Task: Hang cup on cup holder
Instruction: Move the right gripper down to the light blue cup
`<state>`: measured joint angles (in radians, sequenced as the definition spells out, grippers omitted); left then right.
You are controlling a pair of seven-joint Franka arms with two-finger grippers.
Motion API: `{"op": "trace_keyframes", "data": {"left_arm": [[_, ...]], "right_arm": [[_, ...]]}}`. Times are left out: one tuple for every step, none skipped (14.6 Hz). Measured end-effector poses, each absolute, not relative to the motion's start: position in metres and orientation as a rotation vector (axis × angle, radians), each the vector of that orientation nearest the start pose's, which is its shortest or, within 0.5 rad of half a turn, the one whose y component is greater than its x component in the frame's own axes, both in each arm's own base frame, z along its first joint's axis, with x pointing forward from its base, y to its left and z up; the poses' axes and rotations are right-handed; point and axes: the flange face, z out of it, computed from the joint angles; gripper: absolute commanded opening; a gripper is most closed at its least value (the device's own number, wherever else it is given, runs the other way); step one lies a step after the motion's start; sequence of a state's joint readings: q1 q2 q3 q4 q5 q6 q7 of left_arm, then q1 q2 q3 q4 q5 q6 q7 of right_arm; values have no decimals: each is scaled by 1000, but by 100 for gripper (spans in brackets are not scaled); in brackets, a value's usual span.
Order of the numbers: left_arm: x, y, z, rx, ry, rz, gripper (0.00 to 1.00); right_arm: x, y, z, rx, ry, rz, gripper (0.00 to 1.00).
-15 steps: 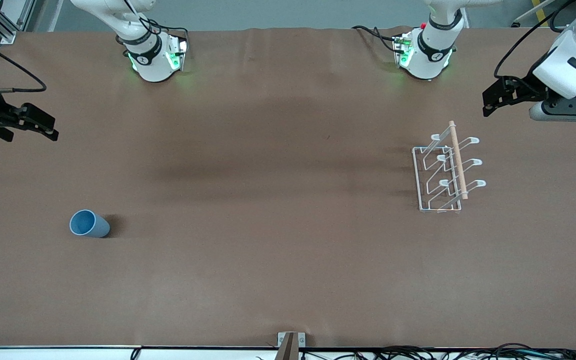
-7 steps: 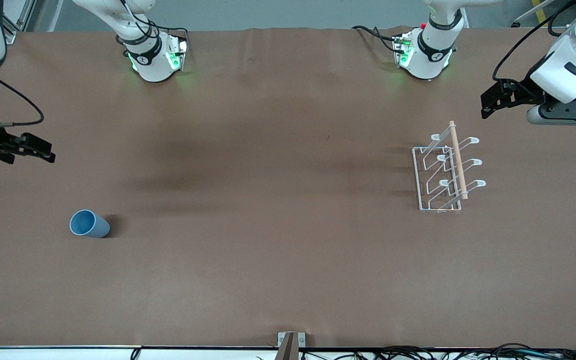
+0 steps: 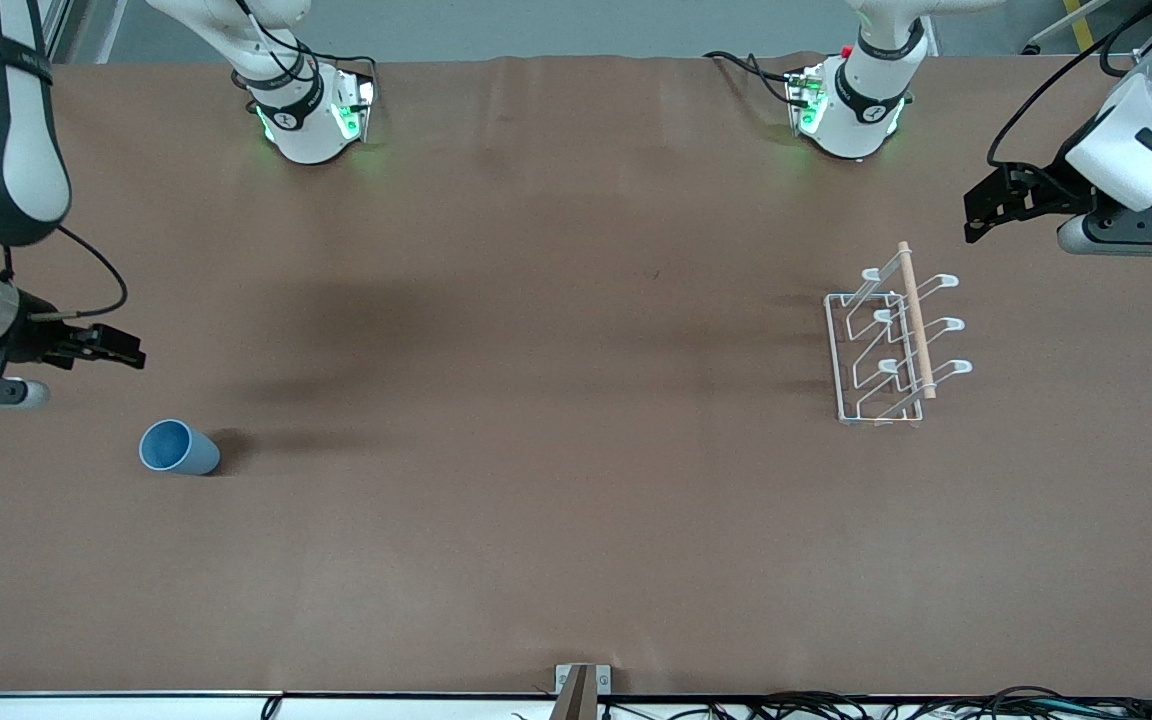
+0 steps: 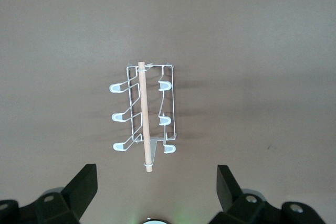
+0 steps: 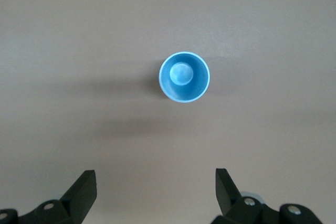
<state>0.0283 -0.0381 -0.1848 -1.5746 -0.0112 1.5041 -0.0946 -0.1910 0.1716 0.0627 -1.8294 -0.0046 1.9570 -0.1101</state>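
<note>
The light-blue cup [image 3: 179, 448] stands mouth up on the brown table at the right arm's end; the right wrist view looks straight down into the cup [image 5: 185, 76]. My right gripper [image 3: 128, 353] hangs open and empty in the air just beside it, with its fingers wide apart in the wrist view [image 5: 156, 184]. The white wire cup holder [image 3: 886, 345] with its wooden rod stands at the left arm's end. My left gripper [image 3: 976, 215] hovers open and empty beside the holder, toward the bases. The left wrist view shows the holder [image 4: 149, 114] ahead of the left gripper [image 4: 157, 182].
The two arm bases [image 3: 311, 110] [image 3: 851, 105] stand along the table's edge farthest from the front camera. A small metal bracket [image 3: 581, 685] and loose cables [image 3: 886, 705] lie at the nearest edge. Bare brown table top lies between cup and holder.
My right arm has swung in over the table and brought its gripper close to the cup. The left gripper has barely shifted. Cup and holder have not moved.
</note>
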Motion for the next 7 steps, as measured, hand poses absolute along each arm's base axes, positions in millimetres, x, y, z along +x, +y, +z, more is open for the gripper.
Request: {"op": "trace_keyframes", "data": {"left_arm": [[529,-87,637,-3140,98,52,100],[530,-87,637,-3140,98,52,100],[530,-87,637,-3140,98,52,100],[530,-87,637,-3140,99,52,100],[530,-87,637,-3140,99,52,100],[530,-87,637,-3140,99,52,100],[530,-87,637,-3140,99,52,100]], "right_arm": [[598,-83,419,-3128,31,64,100],[600,-85,403,-3127,36,67,100],[602,-88,389,-3126,40,65,100],[604,-92,376,-3128,43,57,100],[607,-99,364,-3134,40,46,100],[610,-108,352,-3139,40,29,100],[613,-115,342,-3141,40,10,100]]}}
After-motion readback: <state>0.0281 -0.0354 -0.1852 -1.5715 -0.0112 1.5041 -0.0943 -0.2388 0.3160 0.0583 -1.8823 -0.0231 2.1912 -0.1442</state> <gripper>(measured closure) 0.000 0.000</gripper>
